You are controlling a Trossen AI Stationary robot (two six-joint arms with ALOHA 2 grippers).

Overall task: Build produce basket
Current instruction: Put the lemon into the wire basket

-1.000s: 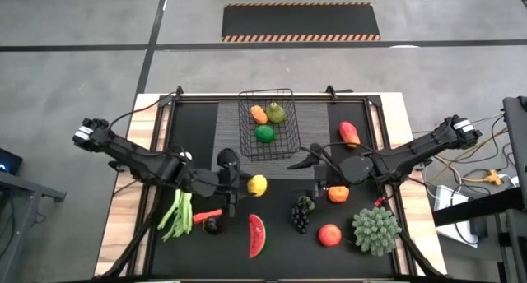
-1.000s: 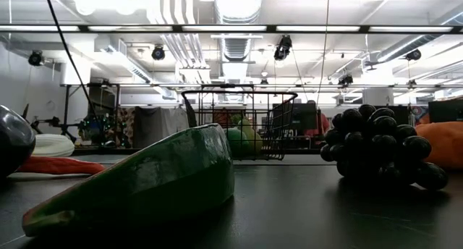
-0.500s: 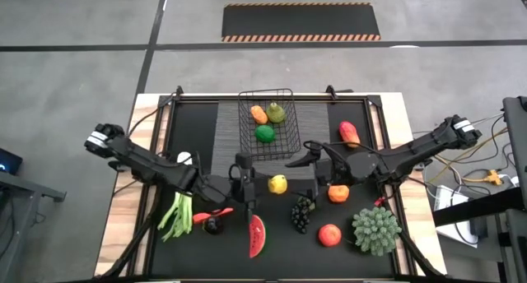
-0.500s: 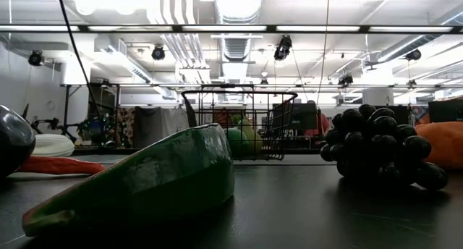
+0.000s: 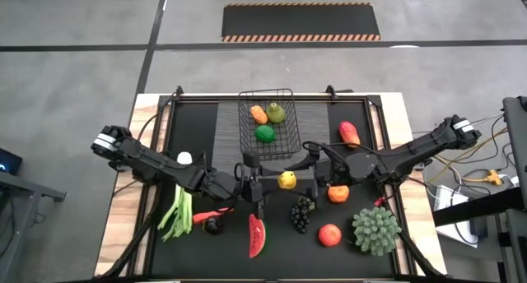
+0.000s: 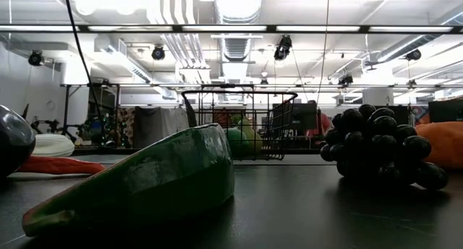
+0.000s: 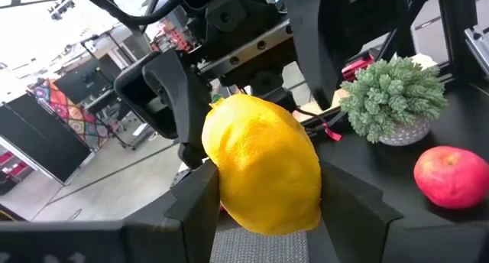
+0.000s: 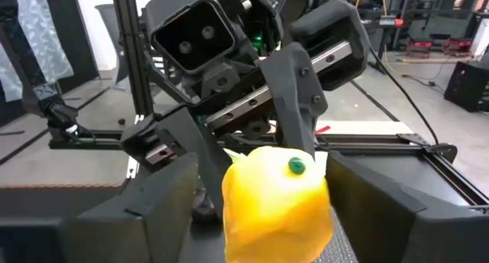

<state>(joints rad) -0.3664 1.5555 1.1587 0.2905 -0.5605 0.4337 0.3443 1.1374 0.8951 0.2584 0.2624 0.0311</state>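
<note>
My left gripper (image 5: 276, 181) is shut on a yellow lemon (image 5: 286, 180) above the table's middle, just in front of the black wire basket (image 5: 268, 122). The basket stands on a grey ribbed mat and holds a lime, an orange piece and a green-yellow fruit. My right gripper (image 5: 298, 174) is open and faces the left one. Its two fingers stand on either side of the lemon (image 8: 279, 194). The watermelon slice (image 5: 257, 235), grapes (image 5: 302, 213), orange (image 5: 338, 192) and red apple (image 5: 329, 234) lie on the table. My left gripper pinches the lemon by two opposite sides (image 7: 225, 183) between its two fingers (image 7: 191, 209). It comes level from the table's left. The lemon is lifted clear of the table. My right gripper's fingers (image 8: 160, 209) flank the lemon's other end; whether they touch it, I cannot tell.
A green leek (image 5: 177, 213), a red chili (image 5: 207, 212) and a dark fruit (image 5: 212, 225) lie at the near left. A bushy green potted plant (image 5: 376, 229) stands near right. A red vegetable (image 5: 349, 133) lies right of the basket.
My left gripper has carried the lemon toward the table's right, up to my right gripper, which has stayed in place. The lemon now sits between the right gripper's fingers.
</note>
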